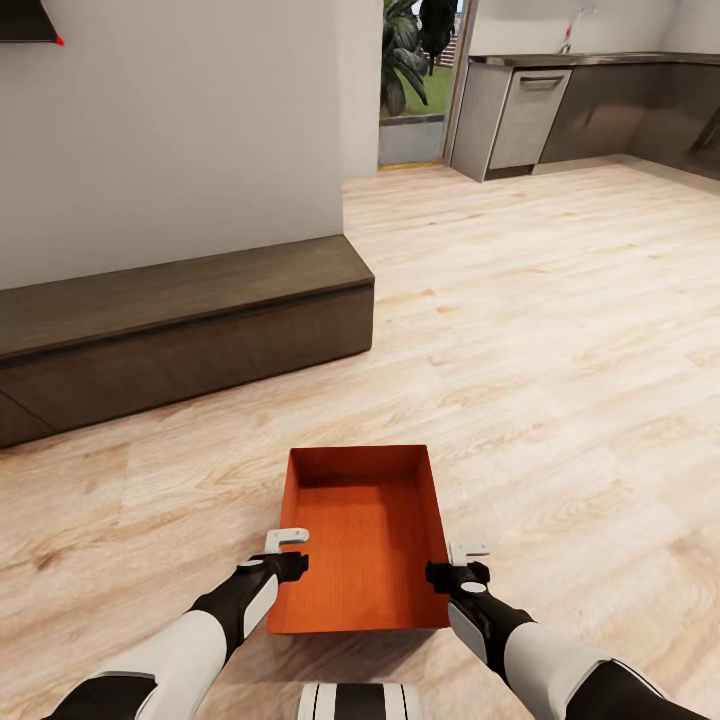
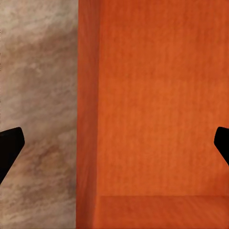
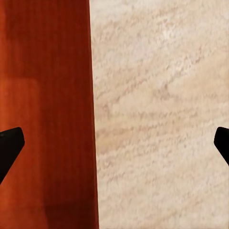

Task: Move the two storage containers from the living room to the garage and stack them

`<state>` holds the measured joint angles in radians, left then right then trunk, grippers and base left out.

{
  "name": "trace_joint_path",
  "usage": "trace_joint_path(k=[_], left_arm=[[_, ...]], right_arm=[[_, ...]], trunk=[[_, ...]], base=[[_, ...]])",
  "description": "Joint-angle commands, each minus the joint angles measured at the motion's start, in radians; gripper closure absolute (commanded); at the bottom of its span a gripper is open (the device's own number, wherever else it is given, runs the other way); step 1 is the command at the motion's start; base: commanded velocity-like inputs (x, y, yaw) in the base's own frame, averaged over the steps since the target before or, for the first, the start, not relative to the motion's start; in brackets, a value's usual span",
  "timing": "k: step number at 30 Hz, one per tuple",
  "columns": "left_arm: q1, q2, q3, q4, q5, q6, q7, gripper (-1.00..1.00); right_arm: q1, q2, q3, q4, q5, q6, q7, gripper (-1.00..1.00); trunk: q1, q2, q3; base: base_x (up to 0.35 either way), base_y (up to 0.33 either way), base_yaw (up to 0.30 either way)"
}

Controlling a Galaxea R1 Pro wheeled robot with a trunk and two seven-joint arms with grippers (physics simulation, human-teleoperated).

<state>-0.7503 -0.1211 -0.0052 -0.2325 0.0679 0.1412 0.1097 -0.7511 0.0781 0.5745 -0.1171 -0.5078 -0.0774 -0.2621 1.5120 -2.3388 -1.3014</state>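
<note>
An orange-red open-top bin (image 1: 362, 540) sat on the light wood-plank floor (image 1: 560, 380) of the living room, just in front of me, its long sides running away from me. It was empty. To the far left stood a low dark cabinet (image 1: 180, 320) against a pale wall, and a kitchen opened at the far right.

My left hand (image 1: 287, 552) was at the bin's left long wall, near the close end, and my right hand (image 1: 462, 562) was at the right long wall opposite. In both wrist views the fingers stood wide apart, each hand straddling its wall, one finger over the inside of the bin and one over the floor outside. I could not tell whether any finger touched the plastic yet; neither hand was clamped.

I judged the bin light and fairly stiff, thin plastic with finely ribbed walls that should give the pads some bite. The walls might flex if pinched at one point, so taking both long rims at matching spots, as my hands were placed, seemed the steadiest hold for keeping it level.
</note>
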Motion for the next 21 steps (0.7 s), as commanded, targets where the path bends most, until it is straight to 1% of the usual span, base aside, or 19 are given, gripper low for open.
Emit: trace_joint_path(k=[1,21], left_arm=[[0.000,0.000,-0.001,-0.002,0.007,0.006,0.004,-1.00],[0.000,0.004,-0.003,-0.002,0.006,0.006,0.004,-1.00]], right_arm=[[-0.001,0.000,0.008,0.001,-0.011,-0.004,-0.003,-1.00],[-0.001,0.002,0.010,0.001,-0.010,-0.004,-0.003,-1.00]], trunk=[[0.000,0.000,-0.001],[0.000,0.000,-0.001]], base=[[0.000,0.000,0.000],[0.000,0.000,0.000]])
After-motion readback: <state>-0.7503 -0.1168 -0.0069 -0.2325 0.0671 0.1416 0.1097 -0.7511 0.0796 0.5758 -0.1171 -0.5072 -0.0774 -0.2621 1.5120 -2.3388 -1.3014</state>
